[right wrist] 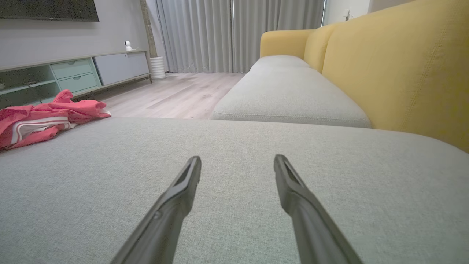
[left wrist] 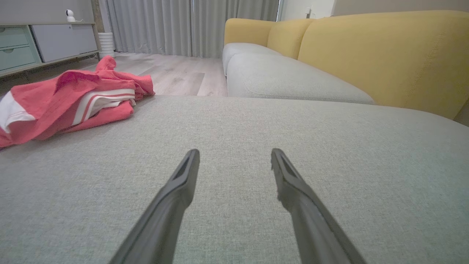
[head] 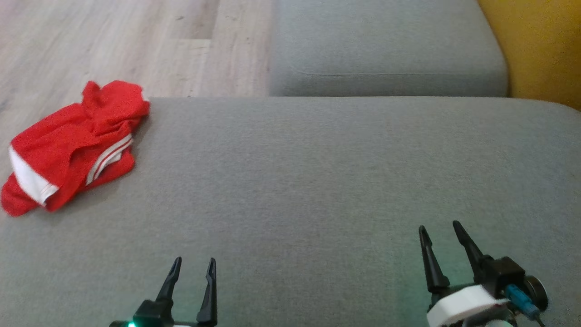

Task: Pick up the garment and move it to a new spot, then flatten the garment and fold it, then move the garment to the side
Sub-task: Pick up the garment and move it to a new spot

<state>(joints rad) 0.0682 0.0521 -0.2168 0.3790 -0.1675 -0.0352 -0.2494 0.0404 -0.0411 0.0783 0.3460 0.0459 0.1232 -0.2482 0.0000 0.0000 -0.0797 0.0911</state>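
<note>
Garment [head: 72,145] lies crumpled at the head view's left edge, on the rim of the grey cushion [head: 317,181] beside the floor [head: 136,41]; a shallow pinch could likely push it off. At the bottom, the left gripper [head: 195,260] and right gripper [head: 438,225] gape wide and empty. In the left wrist view the garment sits upper left, with nothing between. In the right wrist view the yellow backrest [right wrist: 403,73] stands right, well apart.

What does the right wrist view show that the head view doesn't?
Right wrist view: curtains, a drawer cabinet, a dark screen on the wall. Head view: the left hand, open, at lower left. Both: the red garment crumpled at the left edge of the grey cushion, the wood floor, the open right hand.
</note>
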